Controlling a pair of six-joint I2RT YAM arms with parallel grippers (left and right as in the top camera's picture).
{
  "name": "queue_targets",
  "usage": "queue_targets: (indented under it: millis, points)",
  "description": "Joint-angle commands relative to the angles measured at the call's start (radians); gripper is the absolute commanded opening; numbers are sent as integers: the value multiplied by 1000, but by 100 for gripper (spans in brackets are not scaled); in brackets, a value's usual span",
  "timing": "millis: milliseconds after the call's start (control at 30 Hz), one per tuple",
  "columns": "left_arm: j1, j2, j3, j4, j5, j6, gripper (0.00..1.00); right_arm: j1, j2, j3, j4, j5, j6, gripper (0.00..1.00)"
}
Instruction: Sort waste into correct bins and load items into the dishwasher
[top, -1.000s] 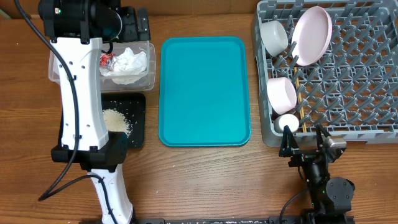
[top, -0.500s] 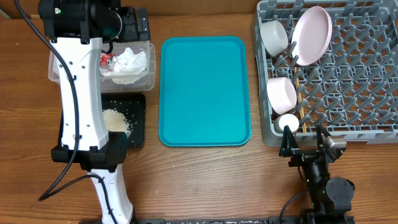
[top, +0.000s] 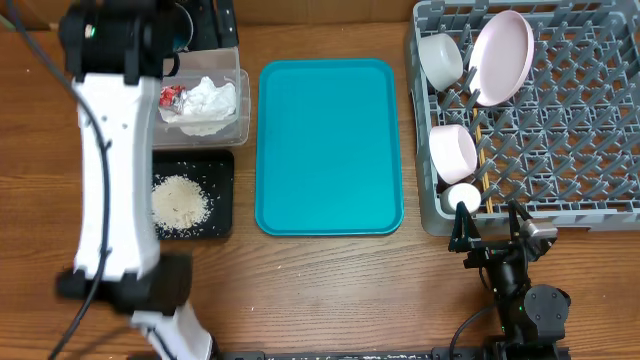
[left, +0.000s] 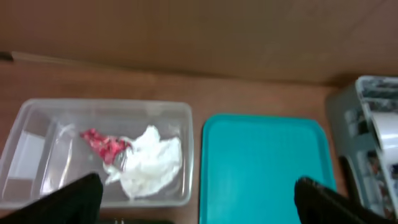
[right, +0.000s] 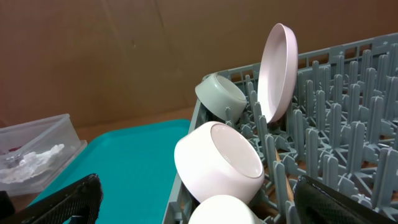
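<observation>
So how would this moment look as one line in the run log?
left claw: open, empty | right claw: open, empty | clear tub: wrapper, napkin | black tray: rice | dish rack: plate, bowl, small dish, cup

Teal tray (top: 330, 145): rect., rounded corners, raised rim, lies flat on wooden table (top: 330, 290), approx. center, long side front-to-back. Table is brown w/ visible grain. In the wrist views a plain brown board (left: 186, 31) stands upright behind the table's far edge.
</observation>
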Motion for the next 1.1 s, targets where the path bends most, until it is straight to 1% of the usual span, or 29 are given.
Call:
queue_targets:
  millis: [0, 233, 333, 400, 500, 533, 733, 867, 967, 1067]
  points:
    - [-7, -261, -349, 223, 28, 76, 100, 8, -10, -11, 5, 10, -3, 100]
    - [-4, -623, -961, 625, 16, 153, 100, 8, -10, -11, 5, 10, -2, 100]
    - [12, -774, -1213, 769, 18, 160, 100, 8, -10, -11, 5, 10, -2, 100]
    - [23, -871, -1363, 841, 25, 157, 100, 8, -10, -11, 5, 10, -2, 100]
    - [37, -1002, -1550, 907, 25, 156, 100, 8, -10, -11, 5, 10, -2, 100]
    - [41, -1097, -1667, 945, 24, 157, 100, 8, -10, -11, 5, 10, -2, 100]
    - [50, -1382, -1956, 1052, 26, 160, 100, 8, -10, -11, 5, 10, -2, 100]
    - [75, -1584, -2132, 1107, 74, 160, 100, 8, -10, -11, 5, 10, -2, 100]
    - [100, -1700, -2208, 1108, 108, 160, 100, 8, -10, -11, 5, 10, -3, 100]
    - [105, -1791, -2256, 1108, 109, 161, 100, 8, -10, -11, 5, 10, -2, 100]
